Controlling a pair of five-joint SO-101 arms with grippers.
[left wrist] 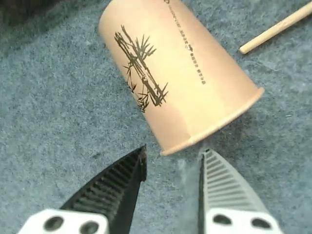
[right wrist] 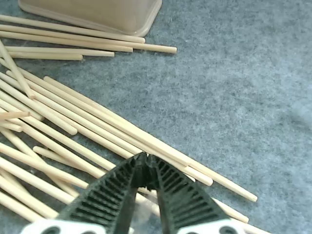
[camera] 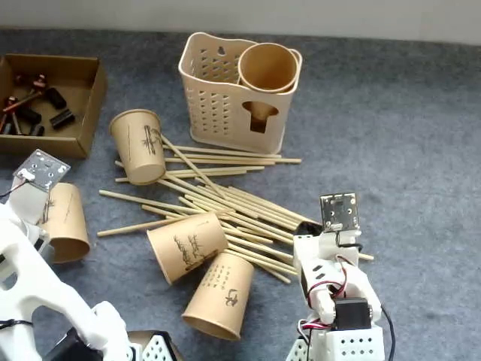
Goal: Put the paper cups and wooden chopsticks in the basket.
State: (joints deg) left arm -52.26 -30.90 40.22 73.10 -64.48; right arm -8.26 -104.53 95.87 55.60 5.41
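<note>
My left gripper (left wrist: pixel 173 157) is open, its fingertips just short of the rim of a paper cup (left wrist: pixel 178 73) that lies on its side with a bamboo print; this cup (camera: pixel 64 222) is at the table's left. My right gripper (right wrist: pixel 146 158) is shut, its tips touching above a heap of wooden chopsticks (right wrist: pixel 92 122) spread across the middle (camera: pixel 218 197). Three more cups lie on their sides: one (camera: pixel 139 145) beside the basket, two (camera: pixel 186 244) (camera: pixel 220 295) near the front. The beige slotted basket (camera: pixel 218 98) stands at the back with one cup (camera: pixel 268 66) upright inside.
An open cardboard box (camera: pixel 83 105) with small dark parts sits at the back left. Grey carpet (camera: pixel 406 150) covers the table, bare to the right of the basket. The basket's lower edge (right wrist: pixel 97 17) shows beyond the chopsticks in the right wrist view.
</note>
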